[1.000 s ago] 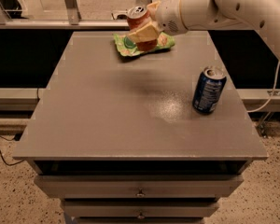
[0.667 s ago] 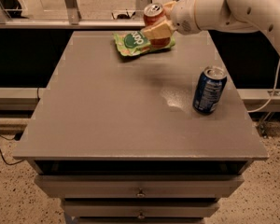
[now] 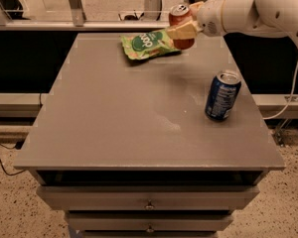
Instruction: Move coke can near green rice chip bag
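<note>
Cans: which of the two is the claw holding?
The red-orange coke can, gripped in the claw at the far side of the table beside the green rice chip bag. The dark blue can stands free, nearer on the right.

Single view: high, before table point(image 3: 114, 133), angled down, mid-range; end effector point(image 3: 187, 20) top right.

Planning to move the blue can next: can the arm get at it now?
Probably not yet: the gripper is shut on the coke can, beside the green rice chip bag. With the fingers freed, likely yes; the blue can stands upright on the table, nothing blocking it.
</note>
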Controlling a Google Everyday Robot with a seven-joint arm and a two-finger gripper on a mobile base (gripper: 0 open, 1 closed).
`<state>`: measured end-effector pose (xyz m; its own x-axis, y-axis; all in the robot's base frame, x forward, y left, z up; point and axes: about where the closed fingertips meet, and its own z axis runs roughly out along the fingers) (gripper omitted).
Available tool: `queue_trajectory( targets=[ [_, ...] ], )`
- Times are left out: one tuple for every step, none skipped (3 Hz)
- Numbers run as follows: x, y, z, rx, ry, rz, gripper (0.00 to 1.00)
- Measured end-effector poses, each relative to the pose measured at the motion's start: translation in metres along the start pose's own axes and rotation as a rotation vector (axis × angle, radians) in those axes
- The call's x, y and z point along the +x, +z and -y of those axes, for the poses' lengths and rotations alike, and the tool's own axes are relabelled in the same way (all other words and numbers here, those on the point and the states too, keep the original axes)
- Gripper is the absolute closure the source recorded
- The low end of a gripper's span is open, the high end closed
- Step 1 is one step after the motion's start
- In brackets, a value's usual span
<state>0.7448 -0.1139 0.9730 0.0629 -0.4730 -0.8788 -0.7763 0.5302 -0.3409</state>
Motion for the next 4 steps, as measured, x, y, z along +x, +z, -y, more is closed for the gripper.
queue_trajectory(
  targets=[
    [0.016,-0.009,0.01,0.014,0.048,0.011,1.0],
    [0.031,-0.01,0.018,0.027,0.095,0.032,1.0],
    [0.046,-0.005,0.025,0.034,0.138,0.055,1.0],
    [0.059,0.007,0.029,0.026,0.173,0.072,1.0]
  ],
)
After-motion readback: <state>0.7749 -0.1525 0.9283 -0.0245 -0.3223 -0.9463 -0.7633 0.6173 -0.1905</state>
